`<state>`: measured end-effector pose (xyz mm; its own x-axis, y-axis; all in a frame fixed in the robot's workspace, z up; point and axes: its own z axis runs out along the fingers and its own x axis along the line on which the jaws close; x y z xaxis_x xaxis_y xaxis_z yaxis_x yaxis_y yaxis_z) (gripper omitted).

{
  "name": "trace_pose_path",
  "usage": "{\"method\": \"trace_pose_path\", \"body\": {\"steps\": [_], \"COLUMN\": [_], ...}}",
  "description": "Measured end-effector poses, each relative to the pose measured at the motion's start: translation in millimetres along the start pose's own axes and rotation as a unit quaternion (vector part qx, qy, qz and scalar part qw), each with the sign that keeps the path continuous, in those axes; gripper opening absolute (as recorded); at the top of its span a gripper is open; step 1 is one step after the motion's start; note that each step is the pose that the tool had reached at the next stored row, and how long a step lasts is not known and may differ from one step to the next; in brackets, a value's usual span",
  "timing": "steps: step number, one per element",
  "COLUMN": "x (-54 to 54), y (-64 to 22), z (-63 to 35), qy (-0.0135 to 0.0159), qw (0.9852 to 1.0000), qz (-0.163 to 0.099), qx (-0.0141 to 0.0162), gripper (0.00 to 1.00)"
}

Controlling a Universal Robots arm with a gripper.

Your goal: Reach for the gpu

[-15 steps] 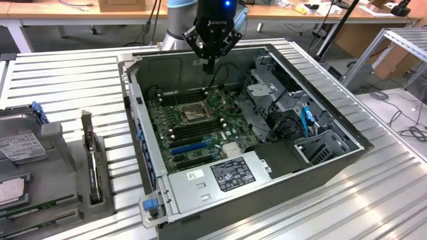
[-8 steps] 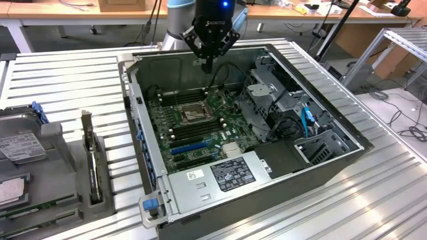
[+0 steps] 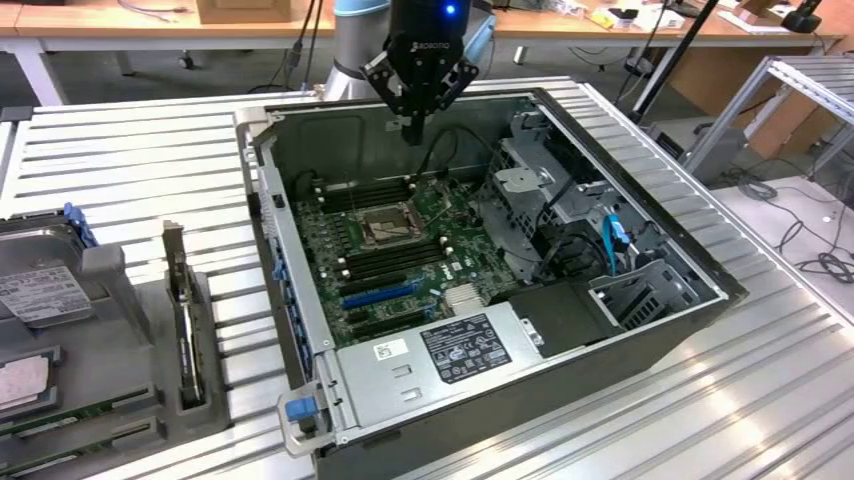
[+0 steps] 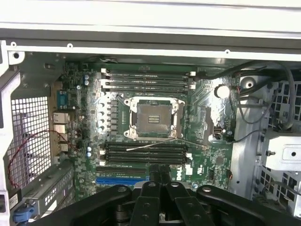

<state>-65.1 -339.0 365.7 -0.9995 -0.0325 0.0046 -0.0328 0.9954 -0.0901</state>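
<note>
Exterior view: arm upright, claw (image 3: 414, 128) pointing straight down and pinched together, over the open computer case (image 3: 274, 230) near its far wall.

Where's the gpu (image 3: 178, 320)?

On edge in the grey holder (image 3: 127, 300), exterior view's left, well apart from the claw. Bare slatted surface (image 3: 134, 170) lies between case wall and holder, so there's open room.

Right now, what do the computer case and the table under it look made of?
Computer case: probably sheet steel, matte grey, with folded edges and punched vents. Table: looks like aluminium, brushed silver, built of ribbed extruded slats.
</note>
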Motion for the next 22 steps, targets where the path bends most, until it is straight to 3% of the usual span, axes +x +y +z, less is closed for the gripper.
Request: {"method": "trace_pose_path", "body": {"steps": [10,13,15,18,22], "x": [-5.9,-10.0,-15.2,-16.4,-17.0], "y": [-1.7,-1.7,-1.5,-1.3,-1.0], "z": [1.0,2.6,6.7,9.1,11.5], "qy": [0.0012,0.0037,0.0084,0.0081,0.0055], "qw": [1.0000,1.0000,0.9999,0.9997,0.9984], "qz": [0.000,-0.001,-0.006,-0.023,-0.057], "qx": [-0.0008,-0.0009,-0.0009,-0.0007,-0.0002], "gripper": [0.11,0.11,0.11,0.11,0.11]}}
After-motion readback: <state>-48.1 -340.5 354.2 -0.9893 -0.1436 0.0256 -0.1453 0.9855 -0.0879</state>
